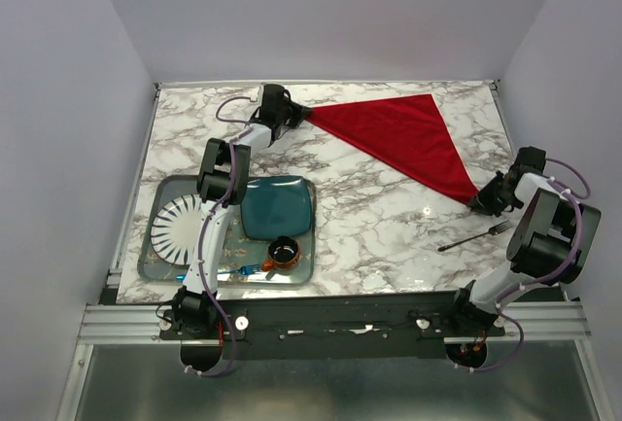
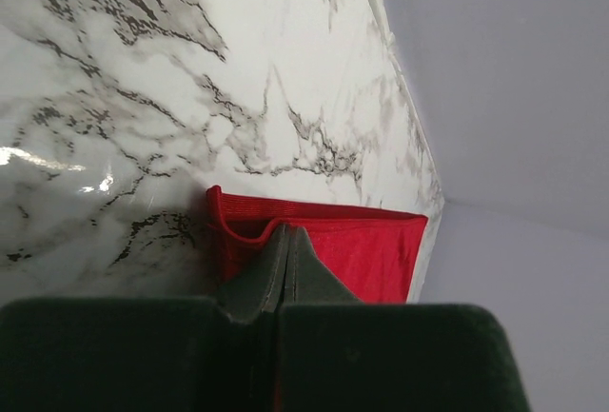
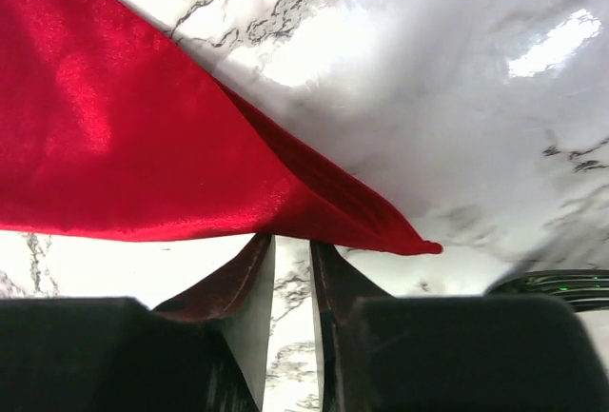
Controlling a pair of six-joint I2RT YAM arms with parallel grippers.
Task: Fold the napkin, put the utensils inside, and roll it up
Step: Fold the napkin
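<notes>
The napkin lies folded into a triangle on the far right part of the bench. One corner points toward the middle of the far edge, one sits near the far right corner, and the third reaches toward the right edge about halfway along it.

The left tool is at the corner nearest the middle of the far edge. In the left wrist view the left tool has its jaws pressed together on the napkin, and a hemmed edge curls up just in front of the tips.

The right tool is at the corner by the right edge. In the right wrist view the right tool has its jaws a narrow gap apart, with bench showing between them. The tips reach the lower edge of the napkin, whose pointed corner lies just beyond them to the right. No cloth is pinched.

The fork lies flat near the right edge, on the near side of that corner and apart from the napkin.

A tray sits at the near left corner. It holds a white plate, a teal plate, a cup and a blue utensil.
</notes>
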